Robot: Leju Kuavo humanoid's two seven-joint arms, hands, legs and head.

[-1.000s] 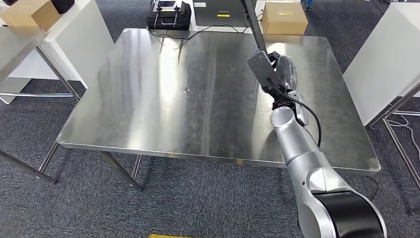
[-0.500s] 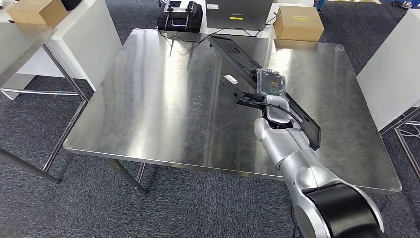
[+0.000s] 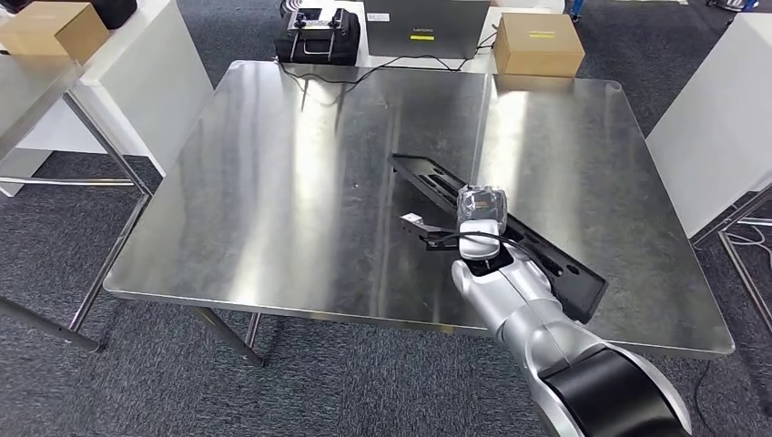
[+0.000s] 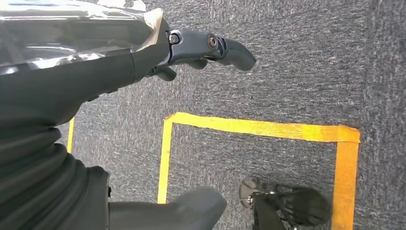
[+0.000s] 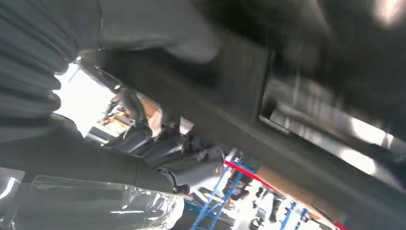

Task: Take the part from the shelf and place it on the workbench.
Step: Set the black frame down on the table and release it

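Note:
The part [image 3: 557, 266] is a long black flat panel with slots. It lies slantwise low over the front right of the steel workbench [image 3: 300, 164]; I cannot tell whether it touches the top. My right hand [image 3: 480, 211], under a clear plastic cover, grips the part near its middle. In the right wrist view the dark fingers [image 5: 167, 148] curl under the part [image 5: 230, 96] and the thumb lies on its other side. My left hand [image 4: 72, 86] hangs over the carpet with its fingers apart and nothing in it.
At the bench's far edge stand a cardboard box [image 3: 537, 41], a grey case [image 3: 423, 25] and a black bag [image 3: 317, 35] with a cable [image 3: 337, 77] trailing onto the top. White tables flank it left [image 3: 137, 64] and right [image 3: 719, 118]. Yellow tape [image 4: 258, 127] marks the floor.
The camera has shifted. The right arm has swung the part down from near upright to lying low across the bench, and hand and part now sit closer to the front edge.

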